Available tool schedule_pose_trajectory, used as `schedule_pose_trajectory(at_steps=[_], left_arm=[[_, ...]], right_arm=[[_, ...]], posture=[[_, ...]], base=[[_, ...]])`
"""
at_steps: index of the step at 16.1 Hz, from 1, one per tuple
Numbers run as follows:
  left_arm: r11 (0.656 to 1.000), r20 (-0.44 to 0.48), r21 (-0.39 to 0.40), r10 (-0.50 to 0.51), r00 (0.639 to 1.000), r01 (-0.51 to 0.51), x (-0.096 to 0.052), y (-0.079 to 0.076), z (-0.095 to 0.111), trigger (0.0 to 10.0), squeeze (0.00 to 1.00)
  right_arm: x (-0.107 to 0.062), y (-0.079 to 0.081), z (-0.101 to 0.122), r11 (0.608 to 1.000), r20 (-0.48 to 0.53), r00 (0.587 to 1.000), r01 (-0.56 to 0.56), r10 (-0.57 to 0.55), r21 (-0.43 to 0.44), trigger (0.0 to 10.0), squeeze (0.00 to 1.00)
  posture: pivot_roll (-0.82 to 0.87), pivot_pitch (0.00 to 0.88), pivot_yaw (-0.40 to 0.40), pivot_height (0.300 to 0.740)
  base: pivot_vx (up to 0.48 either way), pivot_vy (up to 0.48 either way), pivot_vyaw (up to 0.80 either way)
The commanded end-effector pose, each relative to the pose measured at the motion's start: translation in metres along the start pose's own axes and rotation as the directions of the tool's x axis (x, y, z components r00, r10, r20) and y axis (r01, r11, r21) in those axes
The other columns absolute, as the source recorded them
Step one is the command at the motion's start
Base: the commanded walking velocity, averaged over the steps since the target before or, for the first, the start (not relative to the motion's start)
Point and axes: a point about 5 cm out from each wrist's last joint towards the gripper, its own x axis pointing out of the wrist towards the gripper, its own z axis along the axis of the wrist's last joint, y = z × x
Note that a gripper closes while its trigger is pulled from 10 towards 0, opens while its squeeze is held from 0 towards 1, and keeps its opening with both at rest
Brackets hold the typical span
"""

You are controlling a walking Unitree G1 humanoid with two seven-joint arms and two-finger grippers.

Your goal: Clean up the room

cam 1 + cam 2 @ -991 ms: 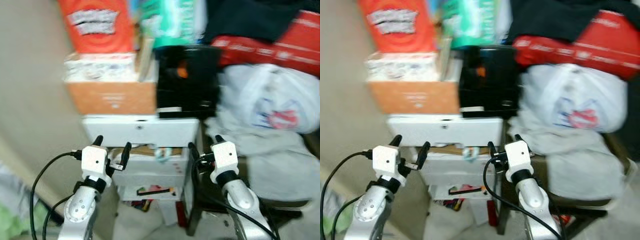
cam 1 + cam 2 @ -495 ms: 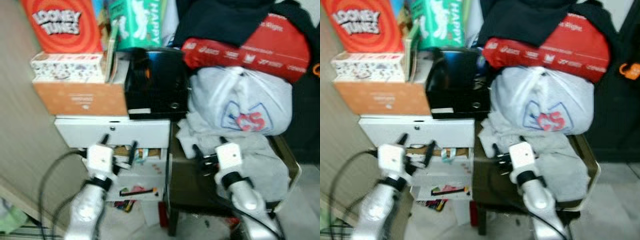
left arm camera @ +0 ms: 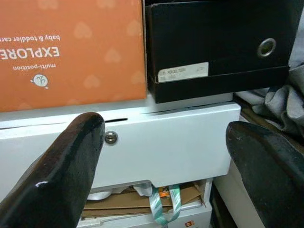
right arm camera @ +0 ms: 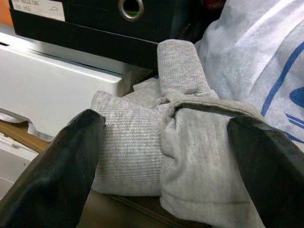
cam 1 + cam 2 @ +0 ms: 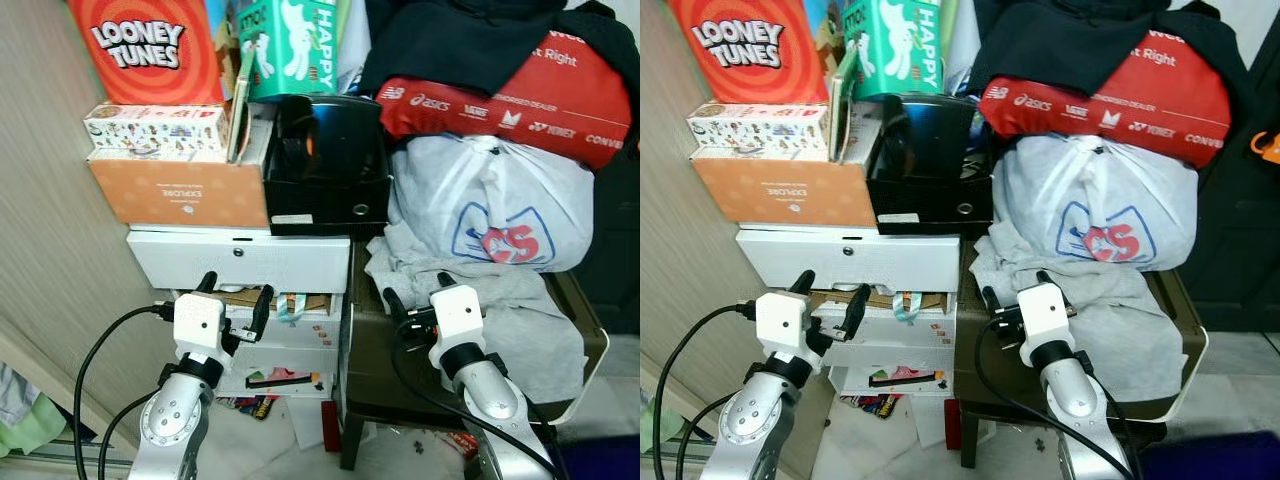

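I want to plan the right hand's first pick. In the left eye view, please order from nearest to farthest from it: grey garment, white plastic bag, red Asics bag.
1. Grey garment: just ahead of the right hand, on the dark table.
2. White plastic bag: resting above the garment.
3. Red Asics bag: on top of the pile, farthest.

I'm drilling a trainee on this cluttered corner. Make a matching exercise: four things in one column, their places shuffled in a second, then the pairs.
Things:
1. orange cardboard box
2. red Asics bag
3. grey knit garment
4. white drawer cabinet

Places:
A. on top of the white plastic bag
B. before the right gripper
C. directly under the orange box
D. left of the black box

Pairs: 1-D, 2-A, 3-B, 4-C
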Motion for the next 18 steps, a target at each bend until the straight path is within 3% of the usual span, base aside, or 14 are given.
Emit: schedule_pose_trajectory(at_steps=[1,3,18], left_arm=[[1.000,-0.006,0.002,-0.001,1.000,0.001,-0.0003,0.0008,-0.0012,10.0,0.00],[1.000,-0.011,0.001,0.000,1.000,0.000,-0.0009,0.0009,-0.0019,10.0,0.00],[1.000,-0.019,0.011,0.013,1.000,-0.013,-0.0038,0.0036,-0.0032,10.0,0.00]], right_arm=[[0.0016,0.0002,0.0015,1.000,0.006,1.000,-0.004,0.004,0.000,10.0,0.00],[0.0014,0.0004,0.0015,1.000,0.008,1.000,-0.006,0.006,-0.001,10.0,0.00],[-0.0010,0.0010,-0.0028,1.000,-0.003,1.000,-0.022,0.022,-0.004,10.0,0.00]], posture=[[0.03,0.012,0.025,0.740],[0.03,0.012,0.026,0.740],[0.03,0.014,0.029,0.740]], base=[[0.000,0.000,0.00],[0.000,0.000,0.29],[0.000,0.000,0.80]])
